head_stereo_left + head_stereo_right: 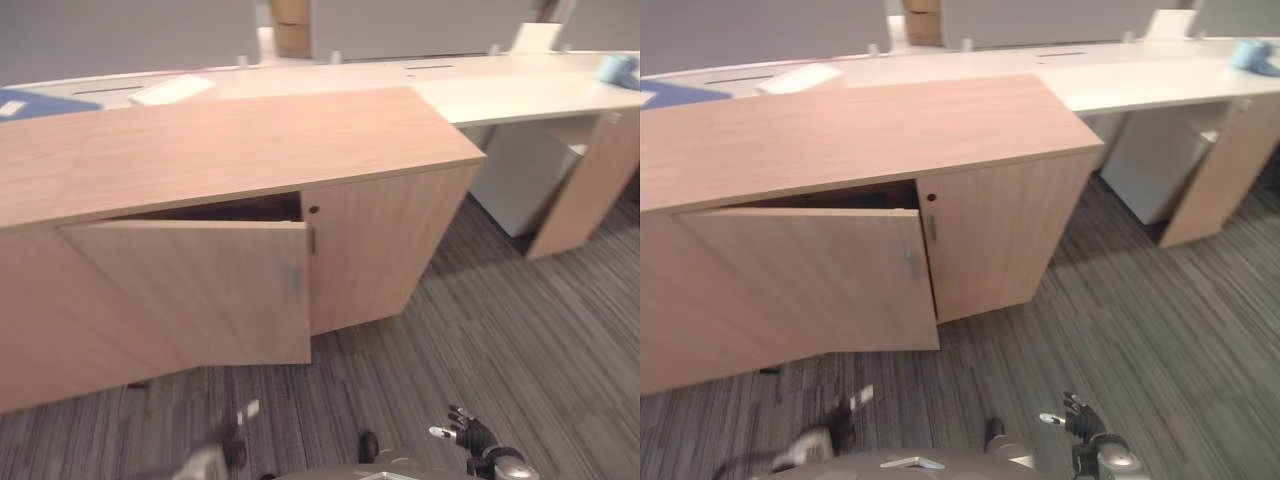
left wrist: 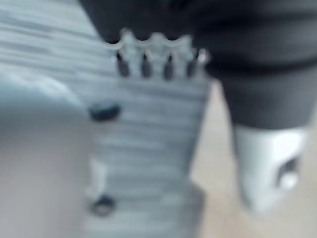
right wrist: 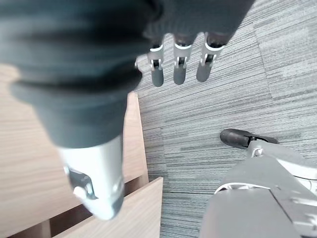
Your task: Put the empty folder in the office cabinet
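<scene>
Both hands hang empty with relaxed fingers: right hand (image 1: 472,436), left hand (image 2: 156,57). The cabinet (image 1: 240,150) door (image 1: 200,285), ahead of them, stands ajar. The blue folder (image 1: 35,103) lies far beyond on the counter (image 1: 520,90); reaching may bump the door.

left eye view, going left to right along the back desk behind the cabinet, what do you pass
blue folder → white flat item → white upright piece → light blue object. All lie on the long pale desk behind the wooden cabinet.
</scene>
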Available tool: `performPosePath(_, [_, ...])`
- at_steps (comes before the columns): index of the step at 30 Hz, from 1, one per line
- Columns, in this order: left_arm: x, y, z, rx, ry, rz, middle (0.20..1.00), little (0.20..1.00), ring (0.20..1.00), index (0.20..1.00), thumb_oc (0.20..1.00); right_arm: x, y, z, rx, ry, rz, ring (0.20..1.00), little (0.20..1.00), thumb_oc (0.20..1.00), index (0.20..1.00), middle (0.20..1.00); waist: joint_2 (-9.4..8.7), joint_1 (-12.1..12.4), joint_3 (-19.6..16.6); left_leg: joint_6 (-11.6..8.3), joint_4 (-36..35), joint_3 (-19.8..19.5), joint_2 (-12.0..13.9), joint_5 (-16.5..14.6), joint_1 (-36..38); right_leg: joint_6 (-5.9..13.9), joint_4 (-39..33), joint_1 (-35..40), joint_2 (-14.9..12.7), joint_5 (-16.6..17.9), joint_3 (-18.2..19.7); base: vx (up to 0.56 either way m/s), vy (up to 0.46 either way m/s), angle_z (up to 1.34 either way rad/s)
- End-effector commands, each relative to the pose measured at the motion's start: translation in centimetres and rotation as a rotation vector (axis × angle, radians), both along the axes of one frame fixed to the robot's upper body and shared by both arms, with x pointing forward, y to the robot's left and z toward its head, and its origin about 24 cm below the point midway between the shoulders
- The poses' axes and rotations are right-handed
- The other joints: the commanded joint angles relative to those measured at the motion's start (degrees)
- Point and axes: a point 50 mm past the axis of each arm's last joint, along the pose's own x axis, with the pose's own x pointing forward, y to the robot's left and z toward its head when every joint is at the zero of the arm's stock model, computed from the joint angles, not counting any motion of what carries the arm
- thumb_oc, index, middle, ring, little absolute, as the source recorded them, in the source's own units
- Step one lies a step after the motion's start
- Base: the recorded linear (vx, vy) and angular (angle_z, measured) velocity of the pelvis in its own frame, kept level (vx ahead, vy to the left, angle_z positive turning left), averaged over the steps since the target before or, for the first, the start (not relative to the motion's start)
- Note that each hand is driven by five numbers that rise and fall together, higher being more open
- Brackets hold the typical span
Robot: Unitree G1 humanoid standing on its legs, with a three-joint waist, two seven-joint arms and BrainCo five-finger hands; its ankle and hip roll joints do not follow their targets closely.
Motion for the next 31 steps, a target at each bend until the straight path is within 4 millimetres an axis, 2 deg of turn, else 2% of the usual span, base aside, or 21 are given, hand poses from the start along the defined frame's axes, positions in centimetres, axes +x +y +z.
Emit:
performPosePath(1, [4.3,2.4,1.2,0.047,-0.083,-0.061,1.0,1.0,1.0,1.0,1.0,3.5,-0.8,1.3,-0.028,-0.115,0.004,1.0,1.0,1.0,1.0,1.0,3.38,0.38,2.1,1.99,-0.58,-4.99,-1.0,-6.14,-0.19,2.0,5.89,3.01,0.71,-11.91,-0.67,-0.12,-0.262,0.42])
performPosePath(3, [1.6,1.9,0.4,0.018,0.01,-0.024,1.0,1.0,1.0,1.0,1.0,3.2,-0.6,1.0,-0.031,-0.084,0.011,1.0,1.0,1.0,1.0,1.0,3.61,2.01,2.34,1.7,-0.57,-5.8,-0.81,-4.67,-1.57,0.91,4.97,3.02,1.33,-11.35,-2.39,-0.15,-0.24,0.37])
performPosePath(4, [0.9,1.7,0.2,0.008,0.032,-0.019,1.0,1.0,1.0,1.0,1.0,3.0,-0.5,0.8,-0.034,-0.066,0.016,1.0,1.0,1.0,1.0,1.0,3.62,2.41,2.47,1.34,-0.44,-6.76,-1.09,-5.59,-1.16,1.11,4.55,3.94,1.4,-12.13,-2.5,-0.08,-0.171,0.37])
performPosePath(8, [-0.6,0.8,-0.1,-0.042,0.059,-0.038,1.0,1.0,1.0,1.0,1.0,2.3,-0.2,0.2,-0.043,-0.005,0.062,1.0,1.0,1.0,1.0,1.0,3.63,4.27,2.69,1.29,0.19,-8.59,-1.95,-5.6,-1.67,0.6,3.25,4.85,1.5,-11.78,-3.79,-0.04,-0.093,0.28])
performPosePath(10, [-0.6,0.0,-0.2,-0.081,0.047,-0.032,1.0,1.0,1.0,1.0,1.0,2.4,0.2,0.0,-0.038,0.031,0.098,1.0,1.0,1.0,1.0,1.0,3.26,5.98,2.79,1.97,3.09,-11.15,-3.04,-6.13,-3.52,0.01,2.8,4.42,0.97,-10.65,-4.5,-0.11,-0.087,0.2])
performPosePath(13, [-0.6,0.0,-0.2,-0.081,0.047,-0.032,1.0,1.0,1.0,1.0,1.0,2.4,0.2,0.0,-0.038,0.031,0.098,1.0,1.0,1.0,1.0,1.0,3.26,5.97,2.79,1.97,3.12,-11.16,-3.03,-6.15,-3.54,0.01,2.79,4.42,0.97,-10.65,-4.51,-0.01,-0.019,0.12])
performPosePath(14, [-0.6,-0.2,-0.3,-0.092,0.043,-0.021,1.0,1.0,1.0,1.0,1.0,2.4,0.3,0.0,-0.027,0.045,0.101,1.0,1.0,1.0,1.0,1.0,3.07,6.6,2.8,2.17,4.06,-12.2,-3.52,-6.8,-3.86,-0.07,2.62,4.51,0.84,-10.54,-4.39,-0.02,-0.059,0.02])
performPosePath(15, [-0.1,-1.2,-0.4,-0.113,0.054,-0.05,1.0,1.0,1.0,1.0,1.0,2.7,1.0,-0.2,-0.001,0.057,0.062,1.0,1.0,1.0,1.0,1.0,1.91,7.91,2.31,3.44,6.81,-13.88,-5.08,-9.17,-4.08,-0.09,2.11,4.92,0.68,-10.16,-4.16,-0.01,-0.047,-0.02])
performPosePath(22, [1.4,-1.7,-0.2,-0.117,0.046,-0.101,1.0,1.0,1.0,1.0,1.0,2.3,2.3,-0.6,0.018,0.075,0.075,1.0,1.0,1.0,1.0,1.0,2.24,7.36,0.97,3.41,0.34,-15.1,-4.7,-6.92,-1.43,0.7,1.2,5.3,1.41,-9.42,-2.7,0.03,0.03,0.02])
performPosePath(31, [2.1,-2.0,-0.1,-0.126,0.03,-0.117,1.0,1.0,1.0,1.0,1.0,2.1,3.4,-0.8,0.013,0.086,0.12,1.0,1.0,1.0,1.0,1.0,1.86,6.89,0.14,3.79,-0.04,-14.29,-4.93,-7.25,-0.85,0.98,0.94,5.5,1.14,-9.32,-2.13,0.04,0.028,0.0])
